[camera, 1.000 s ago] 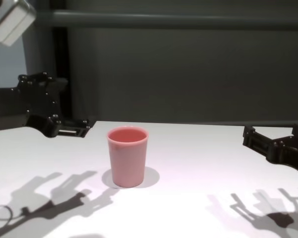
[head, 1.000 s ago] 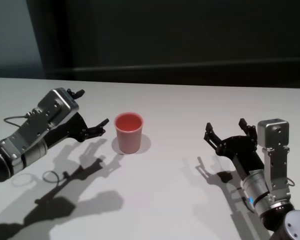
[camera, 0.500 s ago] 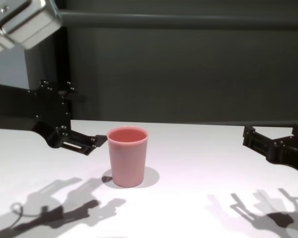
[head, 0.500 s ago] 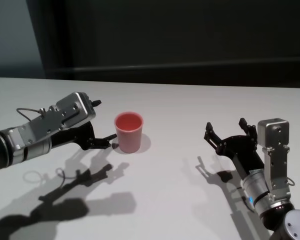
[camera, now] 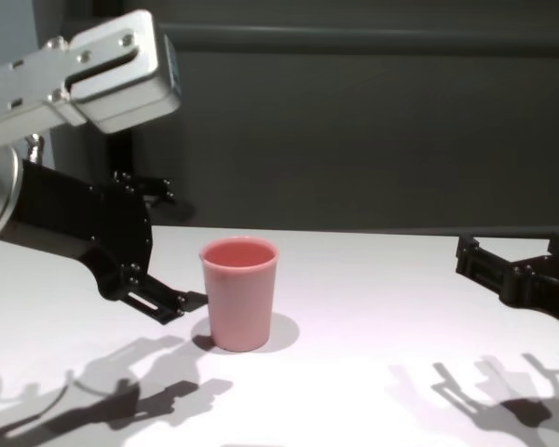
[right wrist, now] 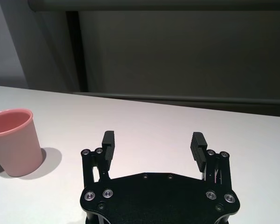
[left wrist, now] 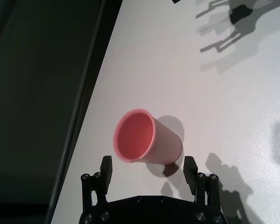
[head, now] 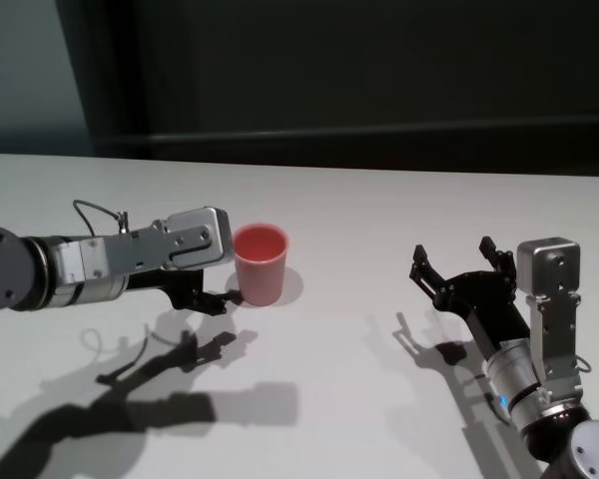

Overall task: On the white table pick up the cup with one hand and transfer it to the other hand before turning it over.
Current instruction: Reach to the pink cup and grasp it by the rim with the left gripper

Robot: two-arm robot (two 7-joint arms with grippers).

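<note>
The pink cup (head: 261, 262) stands upright on the white table (head: 379, 220). Left gripper (left wrist: 149, 169), jaws spread wide, holds nothing; only its wrist view shows both fingers flanking the cup. Right gripper (right wrist: 153, 140) hovers open, well apart

- cup (head: 261, 263): plain salmon pink outside, deeper coral pink inside, no print or pattern
- white table (head: 339, 399): plain matte white, crossed by grey shadows of the arms
- left gripper (left wrist: 148, 170): black fingers with small silver screw heads; silver-grey metal housing behind, grey wrist, thin grey cable
- right gripper (right wrist: 152, 145): black body and fingers, ribbed black pads (right wrist: 197, 145), silver screws; silver-grey block and grey wrist with a small blue light
- back wall (head: 379, 70): dark grey to black, lighter blue-grey strip on the left side
</note>
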